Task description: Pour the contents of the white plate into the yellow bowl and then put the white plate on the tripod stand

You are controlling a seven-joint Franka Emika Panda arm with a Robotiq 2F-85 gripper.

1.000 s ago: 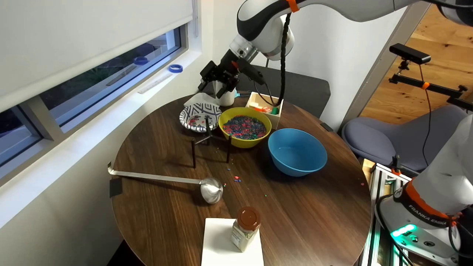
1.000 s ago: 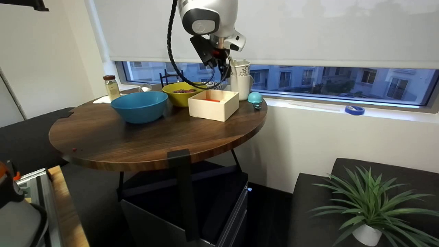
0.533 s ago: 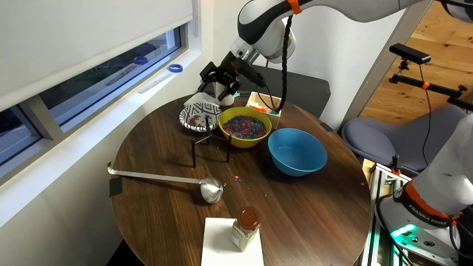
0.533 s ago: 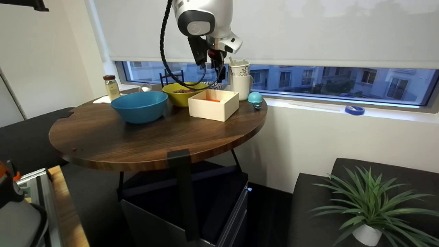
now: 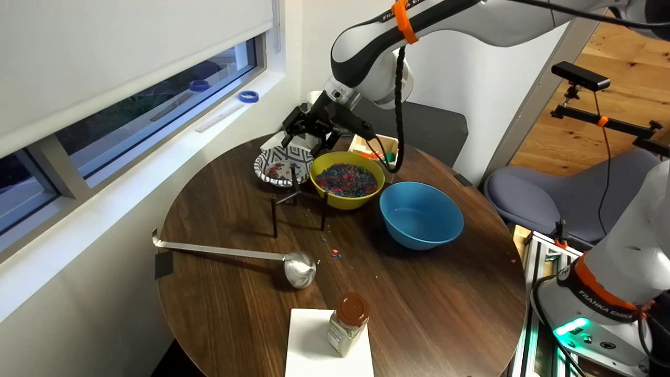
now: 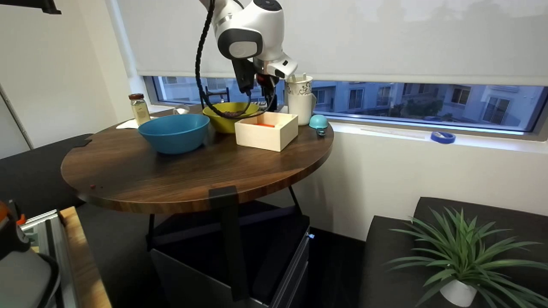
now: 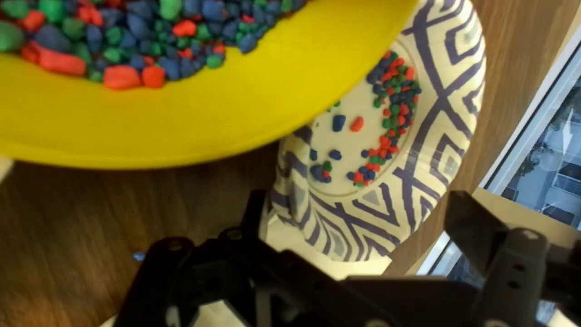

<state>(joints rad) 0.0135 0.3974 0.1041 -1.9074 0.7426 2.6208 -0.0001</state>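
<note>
Dark round table (image 5: 419,303) carries the white plate (image 5: 282,155), coloured bits (image 7: 396,109) lying in it, just beside the yellow bowl (image 5: 349,203); by the plate's rim hangs the gripper (image 7: 357,198), fingers (image 7: 474,227) spread wide; near plate and bowl stands the tripod stand (image 5: 296,192), and past the yellow bowl, the blue bowl (image 5: 416,240)

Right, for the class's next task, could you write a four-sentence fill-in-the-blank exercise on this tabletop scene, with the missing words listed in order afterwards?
1. In the wrist view, the pieces on the white plate are red, blue and ____.
2. The hand is ____, not shut.
3. The tripod stand has ____ legs.
4. The jar stands on a sheet whose colour is ____.
Missing words: green; open; three; white.
</note>
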